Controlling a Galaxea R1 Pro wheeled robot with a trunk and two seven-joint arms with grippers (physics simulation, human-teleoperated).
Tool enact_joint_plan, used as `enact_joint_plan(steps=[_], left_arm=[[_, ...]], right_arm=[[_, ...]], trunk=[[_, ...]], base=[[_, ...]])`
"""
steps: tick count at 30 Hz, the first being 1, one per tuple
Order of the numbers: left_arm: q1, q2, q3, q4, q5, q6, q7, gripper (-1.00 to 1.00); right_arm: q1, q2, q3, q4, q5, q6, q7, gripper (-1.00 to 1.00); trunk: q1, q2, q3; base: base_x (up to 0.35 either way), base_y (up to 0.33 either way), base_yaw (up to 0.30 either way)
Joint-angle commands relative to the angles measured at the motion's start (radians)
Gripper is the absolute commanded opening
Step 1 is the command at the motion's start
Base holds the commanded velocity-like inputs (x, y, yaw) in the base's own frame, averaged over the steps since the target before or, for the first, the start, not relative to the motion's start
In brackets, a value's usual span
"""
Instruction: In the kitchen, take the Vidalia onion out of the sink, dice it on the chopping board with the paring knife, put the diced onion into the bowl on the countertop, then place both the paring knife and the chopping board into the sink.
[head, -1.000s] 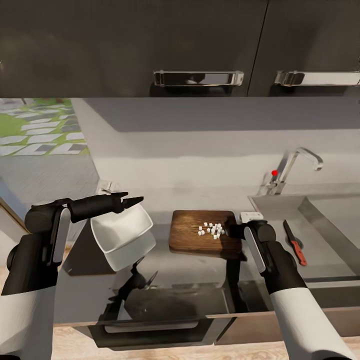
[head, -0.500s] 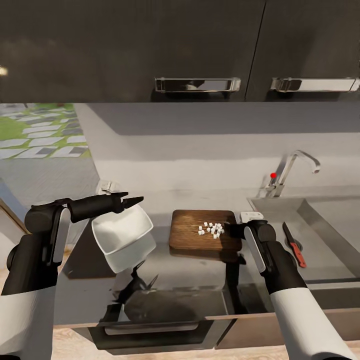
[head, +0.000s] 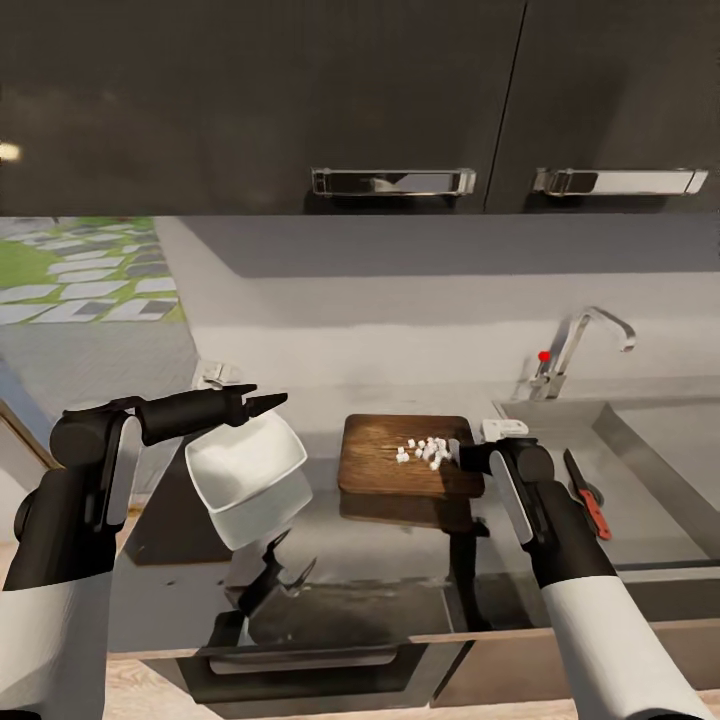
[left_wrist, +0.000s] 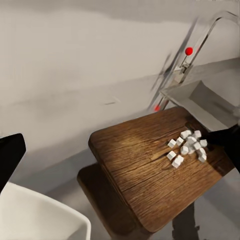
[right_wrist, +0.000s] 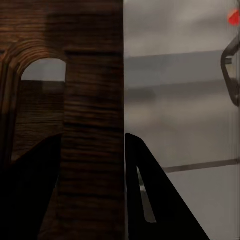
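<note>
The white bowl stands on the grey countertop, below my open, empty left gripper. The left wrist view has one dark finger over the bowl. To the right, the dark-brown chopping board is held just off the counter, and my right gripper is shut on its right edge. White onion dice lie in a heap on the board. In the right wrist view, the fingers flank the board's handle edge. The red-handled paring knife lies in the sink.
The chrome faucet with its red knob stands behind the sink. Dark upper cabinets with chrome handles hang overhead. The grey wall runs close behind the board. An oven front with a handle sits under the counter edge. A window at the far left looks onto paving.
The whole picture has slid down as the camera tilted. Against the counter, the board and right gripper stand slightly higher. The bowl stays on the counter.
</note>
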Motion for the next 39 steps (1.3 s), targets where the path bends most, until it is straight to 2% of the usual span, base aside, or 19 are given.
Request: enact_joint_plan(steps=[1, 9, 22, 25, 27, 28, 39], left_arm=[[-0.001, 0.000, 0.001, 0.000, 0.002, 0.008, -0.002, 1.00], [-0.001, 0.000, 0.001, 0.000, 0.002, 0.008, -0.002, 1.00], [-0.001, 0.000, 0.000, 0.000, 0.002, 0.007, -0.002, 1.00], [-0.001, 0.000, 0.000, 0.000, 0.002, 0.007, -0.002, 1.00], [-0.001, 0.000, -0.001, 0.000, 0.002, 0.007, -0.002, 1.00], [-0.001, 0.000, -0.001, 0.000, 0.002, 0.007, -0.002, 1.00], [-0.001, 0.000, -0.001, 0.000, 0.002, 0.007, -0.002, 1.00]], right_arm=[[-0.001, 0.000, 0.001, -0.001, -0.011, 0.003, -0.010, -1.00], [-0.001, 0.000, 0.001, -0.001, -0.011, 0.003, -0.010, -1.00], [-0.001, 0.000, 0.003, -0.001, -0.011, 0.002, -0.010, -1.00], [-0.001, 0.000, 0.018, -0.001, -0.011, 0.002, -0.010, -1.00], [-0.001, 0.000, 0.039, -0.002, -0.011, 0.002, -0.010, -1.00], [-0.001, 0.000, 0.063, -0.001, -0.011, 0.002, -0.010, -1.00], [-0.001, 0.005, 0.073, -0.003, -0.010, 0.002, -0.011, -1.00]], trunk=[[0.000, -0.001, 0.000], [0.000, -0.001, 0.011], [0.000, -0.001, 0.012], [0.000, -0.001, 0.012], [0.000, -0.001, 0.012], [0.000, -0.001, 0.012], [0.000, -0.001, 0.010]], base=[[0.000, 0.000, 0.000], [0.000, 0.000, 0.000], [0.000, 0.000, 0.000], [0.000, 0.000, 0.000], [0.000, 0.000, 0.000], [0.000, 0.000, 0.000], [0.000, 0.000, 0.080]])
